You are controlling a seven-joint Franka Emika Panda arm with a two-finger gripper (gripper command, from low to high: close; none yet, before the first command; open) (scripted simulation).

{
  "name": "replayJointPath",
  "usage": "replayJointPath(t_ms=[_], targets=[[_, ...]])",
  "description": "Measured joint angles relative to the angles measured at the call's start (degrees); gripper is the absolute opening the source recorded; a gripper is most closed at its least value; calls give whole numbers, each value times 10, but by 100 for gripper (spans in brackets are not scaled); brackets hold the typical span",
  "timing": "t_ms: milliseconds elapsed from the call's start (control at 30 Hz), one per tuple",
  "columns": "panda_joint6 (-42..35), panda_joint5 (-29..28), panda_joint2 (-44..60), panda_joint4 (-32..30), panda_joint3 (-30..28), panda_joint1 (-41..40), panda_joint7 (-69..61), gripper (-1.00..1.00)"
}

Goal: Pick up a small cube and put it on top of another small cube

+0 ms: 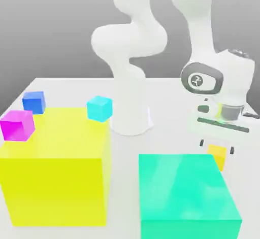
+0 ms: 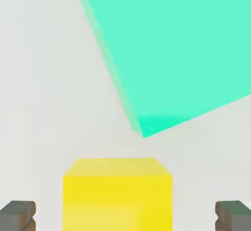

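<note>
Gripper (image 1: 217,149) poised directly above the small yellow cube (image 2: 117,193), fingers (image 2: 17,214) spread apart, flanking its sides.

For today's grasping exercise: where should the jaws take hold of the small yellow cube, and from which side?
Grip the small yellow cube on two opposite flat side faces, coming straight down from above. It sits flat on the table, and the large green block stands close beside it, which would likely crowd a sideways approach.
</note>
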State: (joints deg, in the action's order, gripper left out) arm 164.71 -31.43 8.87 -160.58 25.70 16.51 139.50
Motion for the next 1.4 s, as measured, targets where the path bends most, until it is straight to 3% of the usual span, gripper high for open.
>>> replayJointPath(t_ms=[167, 400, 433, 767, 967, 1133, 1267, 1400], targets=[[20, -70, 37, 12, -49, 34, 53, 0], [72, -122, 76, 19, -95, 64, 93, 0], [80, -126, 80, 19, -99, 67, 96, -100], [61, -113, 69, 18, -89, 62, 86, -100], [21, -62, 34, 11, -54, 40, 47, -100], [2, 13, -4, -2, -14, 17, -10, -100], [-4, 111, -40, -16, 20, 5, -82, -100], [-8, 251, -80, -32, 41, 22, -184, -100]])
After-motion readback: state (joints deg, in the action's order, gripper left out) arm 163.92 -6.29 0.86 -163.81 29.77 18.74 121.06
